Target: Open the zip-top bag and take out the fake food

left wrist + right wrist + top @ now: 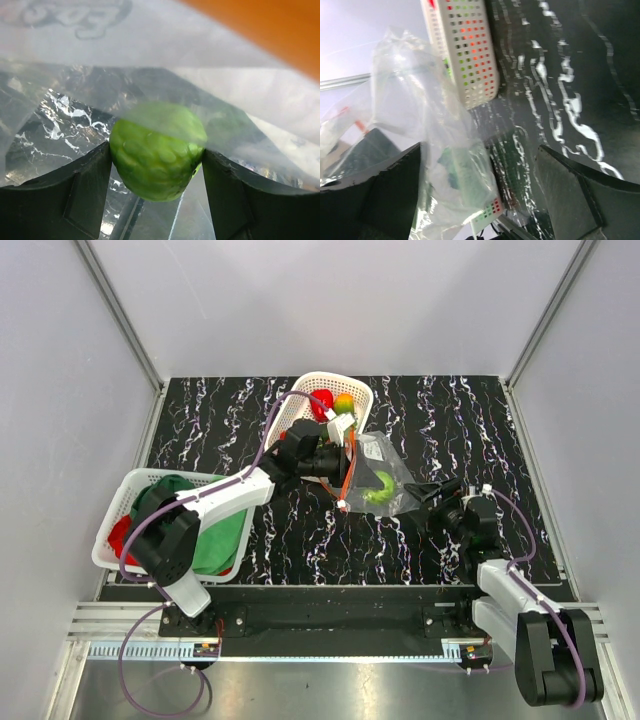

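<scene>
The clear zip-top bag (388, 468) hangs above mid-table, its red-orange zip strip (349, 456) facing left. My left gripper (360, 482) reaches in through the mouth. In the left wrist view its two fingers (90, 185) press on both sides of a green round piece of fake food (156, 152), with bag film (150, 45) above. My right gripper (423, 493) is open at the bag's right end. In the right wrist view (480, 150) the crinkled bag (435, 125) hangs between the wide jaws, next to the left finger. A red pepper (322, 401) and an orange piece (344, 402) lie in the back basket.
A white mesh basket (303, 387) stands at the back, just behind the bag, and also shows in the right wrist view (467, 55). A second white basket (118, 502) with green and red cloths sits at the left edge. The table top (480, 430) is black marble pattern.
</scene>
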Robot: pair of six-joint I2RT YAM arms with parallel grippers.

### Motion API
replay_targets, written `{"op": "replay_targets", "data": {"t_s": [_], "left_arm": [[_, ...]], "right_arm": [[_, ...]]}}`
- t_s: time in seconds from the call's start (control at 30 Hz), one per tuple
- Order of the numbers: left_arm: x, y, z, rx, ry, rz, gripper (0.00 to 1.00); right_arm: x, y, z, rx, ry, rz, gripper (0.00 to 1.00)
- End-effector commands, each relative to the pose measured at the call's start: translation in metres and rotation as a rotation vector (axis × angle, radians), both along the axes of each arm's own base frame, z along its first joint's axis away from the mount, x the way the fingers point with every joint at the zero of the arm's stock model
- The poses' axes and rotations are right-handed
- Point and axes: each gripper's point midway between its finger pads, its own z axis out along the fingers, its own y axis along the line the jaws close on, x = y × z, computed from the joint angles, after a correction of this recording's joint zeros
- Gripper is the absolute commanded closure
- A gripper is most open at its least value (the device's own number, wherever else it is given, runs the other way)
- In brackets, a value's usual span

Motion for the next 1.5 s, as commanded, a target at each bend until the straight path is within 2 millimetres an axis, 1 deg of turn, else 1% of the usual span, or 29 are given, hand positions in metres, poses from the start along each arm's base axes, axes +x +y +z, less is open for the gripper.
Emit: {"op": "replay_targets", "data": {"t_s": [0.0, 0.03, 0.1, 0.13, 0.2, 0.27, 0.3, 0.33, 0.5, 0.6, 0.67, 0.8, 0.87, 0.9, 0.93, 0.97, 1.0, 1.03, 1.07, 1.1, 1.13, 1.17, 1.2, 1.23, 1.27, 1.3, 1.33, 1.43, 1.47], "left_arm": [[0.0, -0.005, 0.027, -0.084, -0.06, -0.029, 1.0], [0.001, -0.005, 0.026, -0.082, -0.056, -0.028, 1.0], [0.002, -0.005, 0.021, -0.069, -0.059, -0.024, 1.0], [0.002, -0.004, 0.017, -0.054, -0.052, -0.023, 1.0], [0.006, -0.002, 0.015, -0.032, -0.082, -0.007, 1.0], [0.008, 0.005, 0.01, 0.03, -0.086, 0.015, 1.0], [0.01, 0.011, 0.003, 0.079, -0.105, 0.032, 1.0], [0.012, 0.016, 0.01, 0.082, -0.131, 0.046, 1.0], [0.038, 0.058, 0.008, 0.168, -0.164, 0.188, 1.0], [0.065, 0.093, 0.012, 0.183, -0.18, 0.309, 1.0], [0.078, 0.107, 0.008, 0.212, -0.179, 0.359, 1.0], [0.119, 0.143, -0.004, 0.277, -0.174, 0.516, 1.0], [0.138, 0.146, 0.006, 0.276, -0.195, 0.552, 1.0], [0.149, 0.146, -0.005, 0.294, -0.179, 0.558, 1.0], [0.161, 0.148, -0.004, 0.309, -0.192, 0.579, 1.0], [0.174, 0.146, 0.009, 0.303, -0.216, 0.589, 1.0], [0.187, 0.147, -0.005, 0.334, -0.197, 0.6, 1.0], [0.199, 0.152, -0.008, 0.357, -0.194, 0.633, 1.0], [0.213, 0.151, 0.003, 0.34, -0.212, 0.649, 1.0], [0.226, 0.155, -0.013, 0.361, -0.186, 0.658, 1.0], [0.235, 0.16, -0.02, 0.39, -0.178, 0.679, 1.0], [0.253, 0.165, -0.026, 0.406, -0.177, 0.704, 1.0], [0.26, 0.168, -0.031, 0.422, -0.175, 0.716, 0.99], [0.266, 0.171, -0.034, 0.434, -0.165, 0.722, 0.97], [0.273, 0.175, -0.052, 0.462, -0.132, 0.724, 0.92], [0.282, 0.174, -0.041, 0.447, -0.152, 0.73, 0.86], [0.283, 0.176, -0.045, 0.466, -0.141, 0.732, 0.71], [0.288, 0.18, -0.047, 0.485, -0.146, 0.753, 0.51], [0.288, 0.182, -0.047, 0.49, -0.149, 0.757, 0.41]], "right_arm": [[0.003, 0.006, 0.04, 0.054, -0.157, 0.031, 0.09], [0.004, 0.005, 0.047, 0.057, -0.18, 0.028, 0.24], [0.006, 0.004, 0.055, 0.071, -0.187, 0.014, 0.45], [0.007, 0.003, 0.059, 0.073, -0.193, 0.003, 0.64], [0.016, -0.003, 0.064, 0.011, -0.201, -0.025, 0.81], [0.026, -0.015, 0.059, -0.076, -0.156, -0.076, 1.0], [0.03, -0.024, 0.056, -0.149, -0.113, -0.09, 1.0], [0.033, -0.03, 0.052, -0.186, -0.093, -0.11, 1.0], [0.053, -0.078, 0.043, -0.386, -0.017, -0.251, 1.0], [0.059, -0.087, 0.044, -0.428, -0.013, -0.261, 1.0], [0.062, -0.091, 0.044, -0.441, -0.003, -0.266, 1.0], [0.064, -0.104, 0.041, -0.487, 0.031, -0.283, 1.0], [0.065, -0.11, 0.04, -0.533, 0.045, -0.283, 1.0], [0.066, -0.114, 0.039, -0.561, 0.056, -0.294, 1.0], [0.063, -0.12, 0.033, -0.588, 0.098, -0.292, 1.0], [0.067, -0.123, 0.035, -0.625, 0.108, -0.273, 1.0], [0.068, -0.131, 0.033, -0.659, 0.131, -0.291, 1.0], [0.069, -0.134, 0.036, -0.696, 0.134, -0.275, 1.0], [0.071, -0.136, 0.032, -0.717, 0.156, -0.263, 1.0], [0.071, -0.138, 0.031, -0.736, 0.168, -0.255, 0.98], [0.071, -0.14, 0.033, -0.765, 0.184, -0.237, 0.94], [0.07, -0.142, 0.031, -0.775, 0.201, -0.233, 0.91], [0.069, -0.142, 0.029, -0.78, 0.213, -0.225, 0.82], [0.07, -0.142, 0.032, -0.798, 0.202, -0.213, 0.78], [0.07, -0.142, 0.034, -0.806, 0.201, -0.208, 0.74], [0.068, -0.142, 0.033, -0.816, 0.208, -0.196, 0.7], [0.069, -0.143, 0.037, -0.834, 0.203, -0.186, 0.64], [0.069, -0.145, 0.044, -0.862, 0.212, -0.164, 0.52], [0.069, -0.144, 0.045, -0.864, 0.219, -0.151, 0.45]]}}
